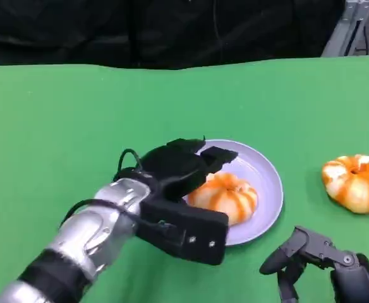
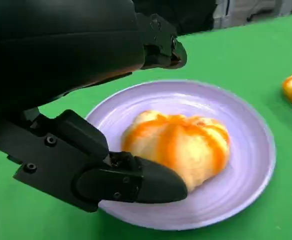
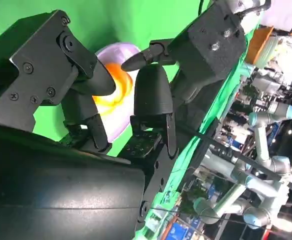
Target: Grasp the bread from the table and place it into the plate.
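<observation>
— Green table (image 1: 58,113); where's the bread?
— On the lilac plate (image 1: 268,173), bread (image 1: 225,196) lying flat, long axis across it. Left hand (image 1: 181,183) spread around it, empty. Right hand (image 1: 314,255) near the plate, nearly closed.

This is a robotics lab set up for recording. A bright green cloth covers the tabletop (image 1: 77,113), with a black curtain (image 1: 140,28) hung along its far edge and a metal frame (image 1: 352,25) at the far right. In the right wrist view, several grey robot arms (image 3: 266,167) stand beyond the tabletop among cluttered equipment.
</observation>
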Robot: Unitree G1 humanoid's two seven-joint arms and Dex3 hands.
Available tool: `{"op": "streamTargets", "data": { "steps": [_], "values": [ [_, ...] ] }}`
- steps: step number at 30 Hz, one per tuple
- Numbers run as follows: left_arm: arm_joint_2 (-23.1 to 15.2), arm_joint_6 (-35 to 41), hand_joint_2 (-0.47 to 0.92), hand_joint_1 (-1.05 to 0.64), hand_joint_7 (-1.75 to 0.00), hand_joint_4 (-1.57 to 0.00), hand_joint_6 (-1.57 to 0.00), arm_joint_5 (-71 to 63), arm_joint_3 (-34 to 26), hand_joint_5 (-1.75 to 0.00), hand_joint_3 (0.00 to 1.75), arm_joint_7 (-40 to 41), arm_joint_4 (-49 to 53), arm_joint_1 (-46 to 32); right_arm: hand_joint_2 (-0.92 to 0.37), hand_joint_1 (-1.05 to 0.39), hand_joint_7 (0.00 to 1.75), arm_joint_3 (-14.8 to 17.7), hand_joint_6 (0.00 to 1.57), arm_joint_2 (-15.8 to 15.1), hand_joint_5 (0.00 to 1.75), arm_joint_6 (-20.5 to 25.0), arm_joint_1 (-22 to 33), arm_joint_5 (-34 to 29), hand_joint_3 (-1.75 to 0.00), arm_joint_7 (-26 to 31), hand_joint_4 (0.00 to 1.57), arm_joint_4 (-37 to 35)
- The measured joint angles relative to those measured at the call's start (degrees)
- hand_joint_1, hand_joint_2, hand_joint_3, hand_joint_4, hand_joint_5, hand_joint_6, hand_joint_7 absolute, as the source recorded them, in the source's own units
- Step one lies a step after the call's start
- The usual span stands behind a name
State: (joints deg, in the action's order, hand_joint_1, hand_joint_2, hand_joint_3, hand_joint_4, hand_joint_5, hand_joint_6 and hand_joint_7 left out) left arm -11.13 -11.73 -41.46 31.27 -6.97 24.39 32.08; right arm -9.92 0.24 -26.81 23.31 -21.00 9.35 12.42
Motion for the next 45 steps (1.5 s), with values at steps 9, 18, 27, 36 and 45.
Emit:
{"op": "streamTargets", "data": {
  "steps": [9, 18, 27, 36, 45],
  "values": [
    [-4.56, -6.41, 0.92, -0.50, -0.18, -0.33, -0.38, 9.44, -8.73, -0.45, 0.23, 1.08, -10.40, -10.40, -0.27, 0.08, 1.24, -0.01, 0.84, -0.05, 1.60, 0.03, 0.34, 0.02, -1.38, 0.00, 0.77, 0.03],
    [-1.82, -17.88, 0.90, -0.12, -0.32, -0.67, -0.84, 27.47, -18.98, -0.96, 0.16, 4.70, -15.25, -23.11, -0.25, 0.11, 1.25, 0.16, 0.86, -0.18, 1.58, -1.38, 0.73, 0.21, -1.42, 0.35, 0.79, -0.72],
    [-0.36, -21.44, 0.89, -0.07, -0.40, -0.71, -0.90, 32.91, -22.05, -1.06, 0.22, 3.42, -15.37, -26.81, -0.24, 0.11, 1.26, 0.14, 0.86, -0.21, 1.58, -1.92, 0.98, 0.75, -1.43, 0.29, 0.79, -1.23],
    [0.98, -27.82, 0.50, 0.06, -1.12, -0.82, -0.83, 41.79, -26.04, -1.43, 1.13, 1.41, -16.32, -37.64, -0.24, 0.08, 1.26, 0.13, 0.85, -0.29, 1.57, -2.02, 0.35, 0.79, -1.42, -0.09, 0.79, -1.26],
    [2.66, -24.37, 0.36, 0.09, -1.56, -0.82, -0.77, 44.44, -26.28, -1.74, 1.44, -1.00, -20.60, -43.90, -0.28, 0.09, 1.23, 0.85, 0.85, -1.04, 1.55, -2.10, 0.56, 0.70, -1.34, -0.12, 0.80, -1.26]
  ]
}}
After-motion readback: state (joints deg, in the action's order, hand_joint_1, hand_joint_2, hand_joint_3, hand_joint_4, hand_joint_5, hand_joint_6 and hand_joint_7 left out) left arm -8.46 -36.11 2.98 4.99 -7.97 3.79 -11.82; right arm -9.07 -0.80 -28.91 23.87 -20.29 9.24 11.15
